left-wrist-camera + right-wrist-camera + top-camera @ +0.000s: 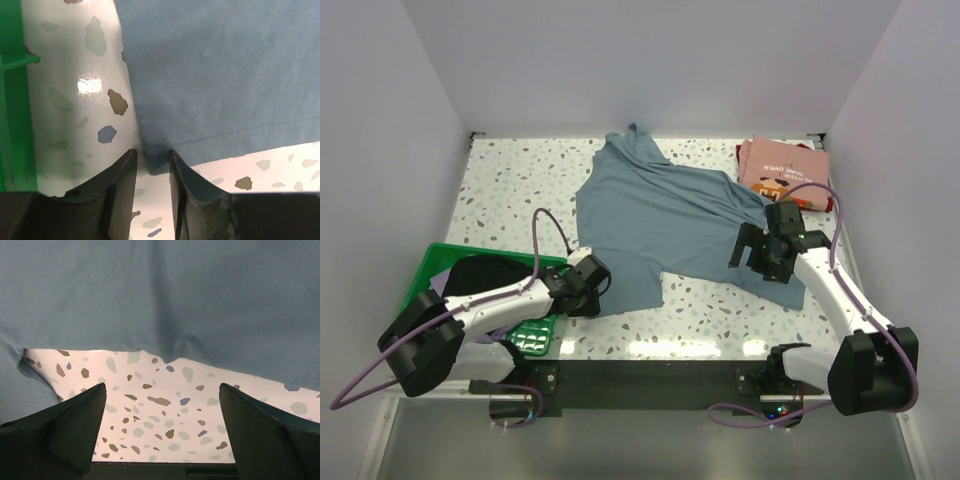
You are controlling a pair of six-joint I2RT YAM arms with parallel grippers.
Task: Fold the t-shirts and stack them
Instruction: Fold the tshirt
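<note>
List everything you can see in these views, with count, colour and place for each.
grey-blue short-sleeved cloth t-shirt: one, dusty grey-blue, spread across the middle of the table, rumpled toward the far right.
pink folded cloth t-shirt: one visible, pink with a small printed graphic, far right corner.
green plastic mesh basket: one, green, near left edge.
black cloth garment: one, black, inside the basket; kind unclear.
speckled terrazzo table: one, white with coloured flecks, under everything.
left fingers: pair, black, narrowly apart astride the grey-blue shirt's near left hem corner.
right fingers: pair, black, wide apart over bare table at that shirt's near right edge.
</note>
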